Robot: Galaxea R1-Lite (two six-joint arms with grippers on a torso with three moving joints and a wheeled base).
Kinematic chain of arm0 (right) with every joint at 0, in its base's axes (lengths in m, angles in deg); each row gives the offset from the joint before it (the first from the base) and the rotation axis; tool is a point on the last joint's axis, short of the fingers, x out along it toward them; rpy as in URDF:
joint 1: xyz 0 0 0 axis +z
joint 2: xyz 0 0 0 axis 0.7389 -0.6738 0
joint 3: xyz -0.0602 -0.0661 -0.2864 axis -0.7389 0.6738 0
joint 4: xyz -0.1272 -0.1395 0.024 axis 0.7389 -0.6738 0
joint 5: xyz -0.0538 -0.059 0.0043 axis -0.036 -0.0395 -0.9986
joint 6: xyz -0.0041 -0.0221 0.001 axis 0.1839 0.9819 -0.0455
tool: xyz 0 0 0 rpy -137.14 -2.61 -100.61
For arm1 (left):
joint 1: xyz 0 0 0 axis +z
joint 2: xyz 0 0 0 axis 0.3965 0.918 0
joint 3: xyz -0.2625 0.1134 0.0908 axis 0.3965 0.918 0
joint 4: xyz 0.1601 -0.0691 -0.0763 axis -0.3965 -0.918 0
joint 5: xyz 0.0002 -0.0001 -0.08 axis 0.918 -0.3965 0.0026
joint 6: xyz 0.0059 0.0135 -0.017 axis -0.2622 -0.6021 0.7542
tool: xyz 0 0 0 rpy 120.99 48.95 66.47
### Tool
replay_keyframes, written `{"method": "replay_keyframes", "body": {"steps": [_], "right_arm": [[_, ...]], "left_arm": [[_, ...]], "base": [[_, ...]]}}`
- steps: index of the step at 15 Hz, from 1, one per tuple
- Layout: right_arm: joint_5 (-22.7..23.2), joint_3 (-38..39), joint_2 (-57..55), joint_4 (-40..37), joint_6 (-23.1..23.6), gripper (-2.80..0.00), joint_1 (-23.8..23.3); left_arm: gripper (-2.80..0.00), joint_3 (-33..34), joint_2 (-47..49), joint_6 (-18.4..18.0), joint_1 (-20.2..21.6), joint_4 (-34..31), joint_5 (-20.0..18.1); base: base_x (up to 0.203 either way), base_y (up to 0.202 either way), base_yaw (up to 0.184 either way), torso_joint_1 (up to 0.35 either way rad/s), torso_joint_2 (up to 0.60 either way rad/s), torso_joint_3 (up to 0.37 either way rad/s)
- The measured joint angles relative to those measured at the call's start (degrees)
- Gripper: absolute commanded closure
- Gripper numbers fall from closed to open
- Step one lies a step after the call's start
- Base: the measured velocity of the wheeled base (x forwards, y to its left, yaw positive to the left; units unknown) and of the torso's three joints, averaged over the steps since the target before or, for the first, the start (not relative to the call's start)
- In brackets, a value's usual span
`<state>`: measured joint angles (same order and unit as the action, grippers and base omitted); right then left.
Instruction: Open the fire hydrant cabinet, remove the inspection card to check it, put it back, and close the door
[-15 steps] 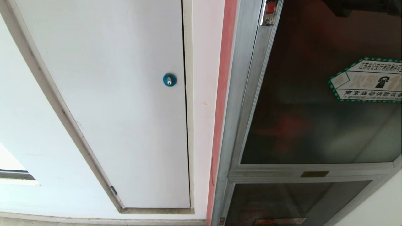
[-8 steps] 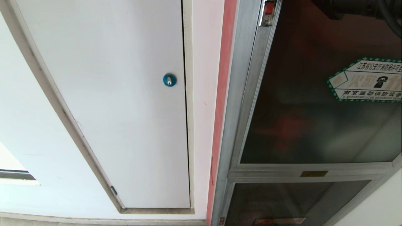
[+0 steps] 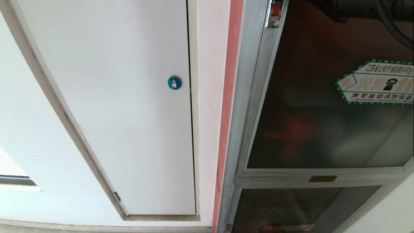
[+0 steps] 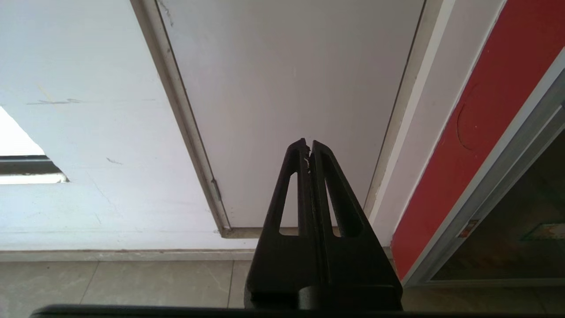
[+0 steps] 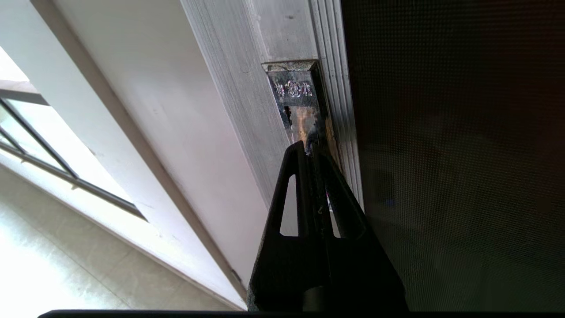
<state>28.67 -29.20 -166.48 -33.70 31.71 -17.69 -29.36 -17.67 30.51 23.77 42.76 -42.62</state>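
Observation:
The fire hydrant cabinet (image 3: pixel 241 113) stands at the right, a silver frame with a red strip beside it. Its door (image 3: pixel 323 129) is dark frosted glass with a green-bordered telephone sticker (image 3: pixel 375 82) and a red latch (image 3: pixel 275 9) at the upper left corner. Part of my right arm (image 3: pixel 355 8) shows dark along the top edge. In the right wrist view my right gripper (image 5: pixel 309 148) is shut and empty, its tips against the latch's metal plate (image 5: pixel 295 95) beside the door glass (image 5: pixel 441 154). My left gripper (image 4: pixel 308 143) is shut and parked low. The inspection card is out of view.
A white door (image 3: pixel 113 97) with a blue round lock (image 3: pixel 174 82) fills the wall left of the cabinet. A smaller dark glass panel (image 3: pixel 291 207) sits below the door. Tiled floor (image 4: pixel 110 282) runs along the wall's foot, and a window ledge (image 3: pixel 16 181) shows at the far left.
My right arm has come further into the head view along the top, moving left toward the latch. The door's latch edge and sticker have shifted slightly left.

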Motion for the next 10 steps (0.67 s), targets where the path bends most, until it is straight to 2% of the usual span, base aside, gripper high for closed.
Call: {"method": "replay_keyframes", "body": {"steps": [10], "right_arm": [[0.46, -0.62, -1.96, 0.17, -0.07, 0.0, -1.9]], "left_arm": [[0.0, 0.0, 0.0, 0.02, 0.0, 0.0, 0.01]], "base": [[0.0, 0.0, 0.0, 0.0, 0.0, 0.0]]}}
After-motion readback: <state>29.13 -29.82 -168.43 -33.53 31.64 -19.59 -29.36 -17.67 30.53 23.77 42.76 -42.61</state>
